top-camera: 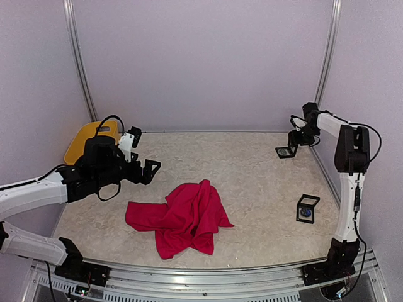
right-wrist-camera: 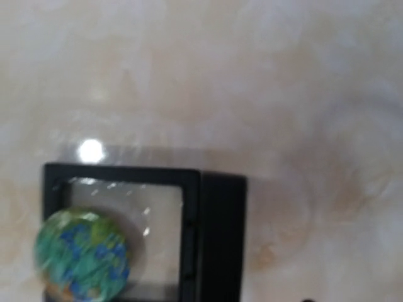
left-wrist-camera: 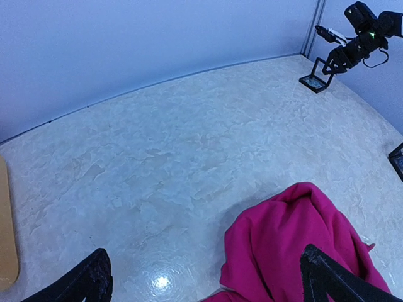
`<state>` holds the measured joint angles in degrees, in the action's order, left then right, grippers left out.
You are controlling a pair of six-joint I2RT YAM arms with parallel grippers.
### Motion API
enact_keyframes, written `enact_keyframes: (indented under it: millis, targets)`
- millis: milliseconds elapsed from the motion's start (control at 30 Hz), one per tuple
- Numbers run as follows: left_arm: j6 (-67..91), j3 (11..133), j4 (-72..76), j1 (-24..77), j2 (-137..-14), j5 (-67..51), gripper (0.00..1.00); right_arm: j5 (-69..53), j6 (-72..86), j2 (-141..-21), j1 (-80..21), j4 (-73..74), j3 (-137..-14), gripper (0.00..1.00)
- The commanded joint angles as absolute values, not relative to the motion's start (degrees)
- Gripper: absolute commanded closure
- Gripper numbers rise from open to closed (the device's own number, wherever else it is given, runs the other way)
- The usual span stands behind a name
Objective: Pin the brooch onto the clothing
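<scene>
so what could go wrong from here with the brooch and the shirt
1. The clothing lies in a crumpled heap, so a pin may catch several layers. The open left claw is beside it, not holding it flat.
2. The brooch sits in a black framed case near the far right corner, and the right wrist view is blurred, so the right claw might nudge or grab the case instead.

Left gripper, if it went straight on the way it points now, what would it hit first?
Probably the bare table; the left gripper aims just beside the pink shirt, though one finger might brush it.
</scene>
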<state>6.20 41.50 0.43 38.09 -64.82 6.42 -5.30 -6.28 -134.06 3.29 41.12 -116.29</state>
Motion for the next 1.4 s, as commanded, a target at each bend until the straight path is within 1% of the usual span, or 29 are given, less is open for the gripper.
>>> enact_keyframes:
  millis: [0, 33, 100, 200, 233, 267, 333, 400, 533, 667, 800, 967, 1033, 1133, 1167, 1200, 1267, 1333, 1367]
  targets:
    - [6.0, 43.3, 0.2, 38.3, -63.8, 5.6, 0.01, -6.1, -10.2, -120.6, 3.4, 42.2, -114.6, 0.31]
    - [6.0, 43.3, 0.2, 38.3, -63.3, 5.6, 0.01, -7.2, -12.2, -116.9, 3.2, 41.5, -111.9, 0.31]
    - [5.7, 43.4, -0.6, 38.3, -62.7, 5.5, 0.01, -12.6, -18.5, -108.5, 2.6, 39.9, -101.9, 0.31]
    - [3.4, 45.1, -4.1, 38.5, -61.8, 5.1, 0.01, -27.9, -37.3, -93.5, 1.6, 40.7, -83.6, 0.31]
    - [2.8, 46.1, -5.5, 38.6, -61.8, 5.2, 0.01, -30.8, -47.3, -88.8, 1.1, 43.2, -77.4, 0.26]
    - [2.5, 47.0, -6.8, 38.6, -62.1, 5.3, 0.01, -32.1, -53.6, -84.1, 0.5, 45.6, -72.1, 0.22]
    - [2.3, 48.8, -9.0, 38.7, -62.8, 5.4, 0.01, -28.9, -59.1, -76.9, -1.2, 48.3, -64.0, 0.17]
    - [2.3, 50.2, -10.9, 38.8, -63.8, 3.9, 0.01, -23.5, -58.7, -72.0, -2.6, 49.1, -59.3, 0.16]
    - [2.3, 50.9, -11.2, 39.3, -64.3, 1.6, 0.01, -19.8, -62.7, -62.7, -3.3, 50.1, -53.2, 0.14]
    - [2.6, 50.7, -10.3, 39.6, -64.1, 0.7, 0.01, -11.6, -65.1, -61.5, -3.5, 48.4, -48.1, 0.13]
    - [2.7, 51.2, -11.3, 40.1, -64.0, 0.4, 0.01, -8.8, -65.5, -63.8, -3.6, 43.1, -45.9, 0.14]
    - [2.2, 50.8, -11.9, 40.5, -62.6, 1.3, 0.01, -2.4, -66.4, -68.6, -3.6, 38.0, -43.4, 0.2]
    - [2.2, 50.9, -12.3, 40.5, -62.3, 1.1, 0.01, -2.6, -65.3, -70.1, -3.1, 36.2, -43.9, 0.21]
    - [1.9, 51.9, -13.4, 40.6, -62.3, 0.4, 0.01, -5.7, -64.3, -72.5, -3.1, 38.7, -45.6, 0.25]
    - [1.6, 52.1, -13.6, 40.6, -62.4, 0.4, 0.01, -6.3, -64.9, -72.9, -3.1, 39.3, -45.6, 0.31]
    - [1.3, 52.2, -13.8, 40.6, -62.5, 0.4, 0.01, -6.1, -65.2, -73.1, -3.1, 39.3, -45.3, 0.4]
    - [0.9, 51.9, -13.7, 40.6, -62.4, 0.9, 0.01, -5.2, -64.9, -73.2, -3.0, 38.6, -44.9, 0.54]
    - [0.5, 51.8, -13.9, 40.6, -62.6, 1.0, 0.01, -5.9, -64.9, -73.4, -3.0, 39.2, -44.9, 0.58]
    - [0.5, 51.9, -14.0, 40.6, -62.7, 0.9, 0.01, -6.4, -65.1, -73.5, -3.0, 39.6, -44.9, 0.62]
